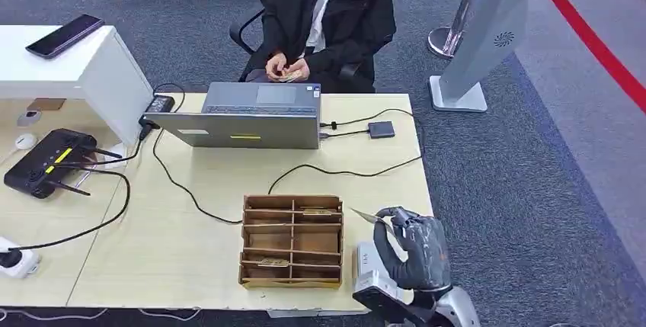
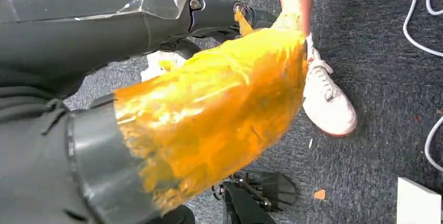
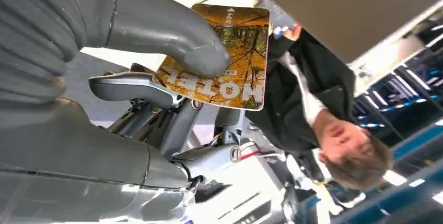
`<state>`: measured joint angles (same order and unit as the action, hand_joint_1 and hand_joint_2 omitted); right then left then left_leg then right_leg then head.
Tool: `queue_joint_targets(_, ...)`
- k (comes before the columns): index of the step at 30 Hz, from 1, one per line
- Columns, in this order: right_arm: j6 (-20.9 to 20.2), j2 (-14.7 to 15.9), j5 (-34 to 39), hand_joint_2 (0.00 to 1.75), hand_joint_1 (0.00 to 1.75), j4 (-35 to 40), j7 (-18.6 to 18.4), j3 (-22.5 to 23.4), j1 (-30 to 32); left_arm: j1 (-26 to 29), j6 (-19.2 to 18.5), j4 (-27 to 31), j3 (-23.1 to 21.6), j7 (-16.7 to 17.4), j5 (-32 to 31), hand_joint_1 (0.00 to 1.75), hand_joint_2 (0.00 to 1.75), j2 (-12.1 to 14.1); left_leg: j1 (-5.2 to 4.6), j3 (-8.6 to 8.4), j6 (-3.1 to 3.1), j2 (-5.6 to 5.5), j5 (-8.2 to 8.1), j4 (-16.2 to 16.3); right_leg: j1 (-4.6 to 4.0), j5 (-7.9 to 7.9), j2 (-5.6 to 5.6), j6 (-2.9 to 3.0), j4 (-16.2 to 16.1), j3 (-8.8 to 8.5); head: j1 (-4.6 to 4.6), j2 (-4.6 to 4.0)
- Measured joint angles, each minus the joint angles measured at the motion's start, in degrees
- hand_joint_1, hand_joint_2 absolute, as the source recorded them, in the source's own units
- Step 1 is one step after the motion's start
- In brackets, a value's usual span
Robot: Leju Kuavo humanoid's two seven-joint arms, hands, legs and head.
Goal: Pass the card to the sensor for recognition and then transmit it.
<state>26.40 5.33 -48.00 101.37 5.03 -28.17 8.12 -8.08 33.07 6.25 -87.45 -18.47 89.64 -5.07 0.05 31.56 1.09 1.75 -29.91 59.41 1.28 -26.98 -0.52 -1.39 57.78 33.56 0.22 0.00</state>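
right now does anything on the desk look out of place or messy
Nothing is spilled or damaged. The cables trail loosely across the desk, one passing close by the card box. The right hand holds a card beside the box.

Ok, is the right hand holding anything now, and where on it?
Yes: the right hand pinches the card by one short end, thumb pressed on its printed face.

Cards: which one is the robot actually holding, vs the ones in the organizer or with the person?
The orange forest-print card, pinched under the right hand's thumb beside the wooden organizer. The others lie in the organizer's slots or in the seated person's hands.
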Motion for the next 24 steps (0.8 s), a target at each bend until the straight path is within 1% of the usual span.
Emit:
queue_joint_targets(3, 0.0, 0.0, 0.5, 1.75, 1.75, -0.2, -0.3, 0.3, 0.4, 0.0, 0.0, 0.0, 0.0, 0.0, 0.0, 0.00, 0.00, 0.0, 0.00, 0.00, 0.00, 0.00, 0.00, 0.0, 0.00, 0.00, 0.00, 0.00, 0.0, 0.00, 0.00, 0.00)
queue_joint_targets(5, 0.1, 0.0, 1.9, 1.75, 1.75, -0.8, -1.2, 0.7, 1.4, 0.0, 0.0, 0.0, 0.4, 0.0, 0.0, 0.00, 0.00, 0.0, 0.00, 0.00, 0.00, 0.00, 0.00, 0.0, 0.00, 0.00, 0.00, 0.00, 0.0, 0.00, 0.00, 0.00)
queue_joint_targets(7, -0.3, 0.1, 5.2, 1.75, 1.75, -1.7, -2.5, 1.4, 2.3, 0.1, 0.2, 0.0, 0.6, -0.2, 0.0, 0.00, 0.00, 0.0, 0.00, 0.00, 0.00, 0.01, 0.00, 0.0, 0.00, 0.00, 0.00, 0.00, 0.0, 0.00, 0.00, 0.00)
queue_joint_targets(14, -2.8, 1.1, 13.6, 1.75, 1.75, -2.3, -2.8, 2.3, 3.2, 0.2, 0.6, 0.0, 1.5, -0.3, 0.0, 0.00, 0.00, 0.0, 0.00, 0.00, 0.00, 0.00, 0.00, 0.0, 0.00, 0.00, 0.00, 0.00, 0.0, 0.00, 0.00, 0.00)
queue_joint_targets(20, -4.4, 2.0, 18.3, 1.75, 1.75, -2.6, -3.3, 3.6, 3.4, 0.3, 0.7, 0.0, 1.8, -0.3, 0.0, 0.00, 0.00, 0.0, 0.00, -0.01, 0.00, 0.01, 0.00, 0.0, 0.00, 0.00, 0.00, 0.00, 0.0, 0.00, 0.00, 0.00)
queue_joint_targets(24, -4.7, 2.4, 19.2, 1.75, 1.75, -2.8, -3.5, 4.1, 3.6, 0.3, 0.8, 0.0, 1.8, -0.3, 0.0, 0.00, 0.00, 0.0, 0.00, -0.01, 0.00, 0.01, 0.00, 0.0, 0.00, 0.00, 0.00, 0.00, 0.0, 0.00, 0.00, 0.00)
